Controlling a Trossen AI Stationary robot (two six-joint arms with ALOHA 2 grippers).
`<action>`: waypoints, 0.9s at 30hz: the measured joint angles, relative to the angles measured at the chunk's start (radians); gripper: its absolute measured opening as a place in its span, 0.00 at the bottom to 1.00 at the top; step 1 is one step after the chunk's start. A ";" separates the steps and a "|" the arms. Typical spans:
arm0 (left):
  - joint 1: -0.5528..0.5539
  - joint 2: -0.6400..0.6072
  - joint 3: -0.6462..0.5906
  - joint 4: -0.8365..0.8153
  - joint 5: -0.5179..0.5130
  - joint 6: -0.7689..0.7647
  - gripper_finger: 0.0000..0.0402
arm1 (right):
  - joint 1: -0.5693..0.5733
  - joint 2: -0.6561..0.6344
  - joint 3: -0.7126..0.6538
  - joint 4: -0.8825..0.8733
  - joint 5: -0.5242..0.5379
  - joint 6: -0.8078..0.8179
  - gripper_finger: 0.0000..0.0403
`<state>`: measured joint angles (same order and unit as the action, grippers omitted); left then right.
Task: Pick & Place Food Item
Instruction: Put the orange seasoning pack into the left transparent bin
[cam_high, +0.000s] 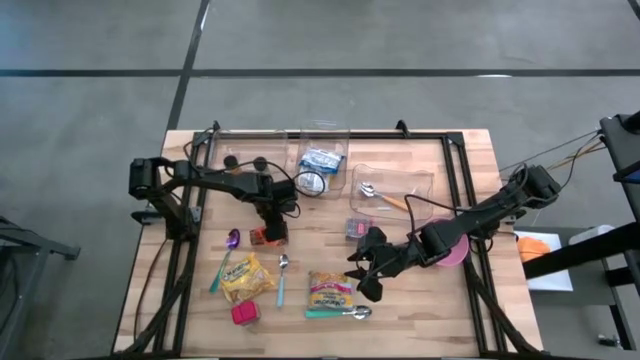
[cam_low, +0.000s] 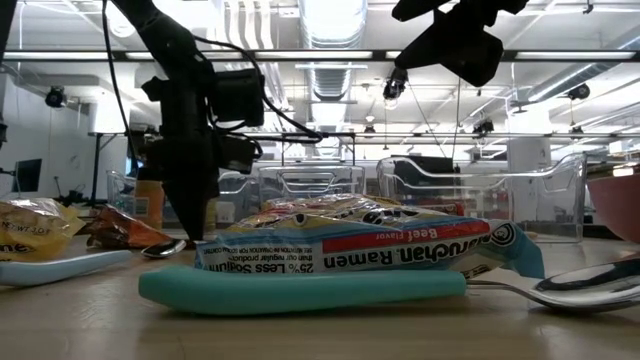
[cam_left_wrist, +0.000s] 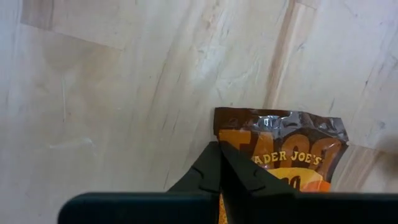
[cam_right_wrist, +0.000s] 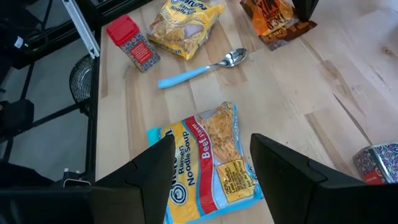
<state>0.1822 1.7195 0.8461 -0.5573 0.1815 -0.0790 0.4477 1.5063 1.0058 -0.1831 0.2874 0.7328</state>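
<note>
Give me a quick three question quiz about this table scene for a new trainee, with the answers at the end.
1. True or false: the left hand is shut on the brown snack bag.
2. Multiple choice: the right hand hangs over which item? A) the ramen packet B) the red tin C) the pink bowl
3. Fill in: the spoon lying between the ramen packet and the yellow noodle bag has a light ____ handle.

Key: 1 true; 2 A; 3 blue.
</note>
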 joint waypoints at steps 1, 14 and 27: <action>0.000 0.000 0.002 -0.002 0.002 -0.006 0.01 | 0.000 0.000 0.000 0.000 0.000 0.000 0.51; -0.009 -0.184 0.001 -0.029 0.144 -0.064 0.00 | 0.000 0.000 0.000 0.000 0.000 -0.004 0.51; -0.014 -0.242 0.003 -0.128 0.258 -0.241 0.07 | -0.001 0.000 0.000 0.000 0.002 -0.004 0.51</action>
<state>0.1678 1.4770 0.8486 -0.6853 0.4394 -0.3196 0.4469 1.5063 1.0058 -0.1829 0.2897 0.7292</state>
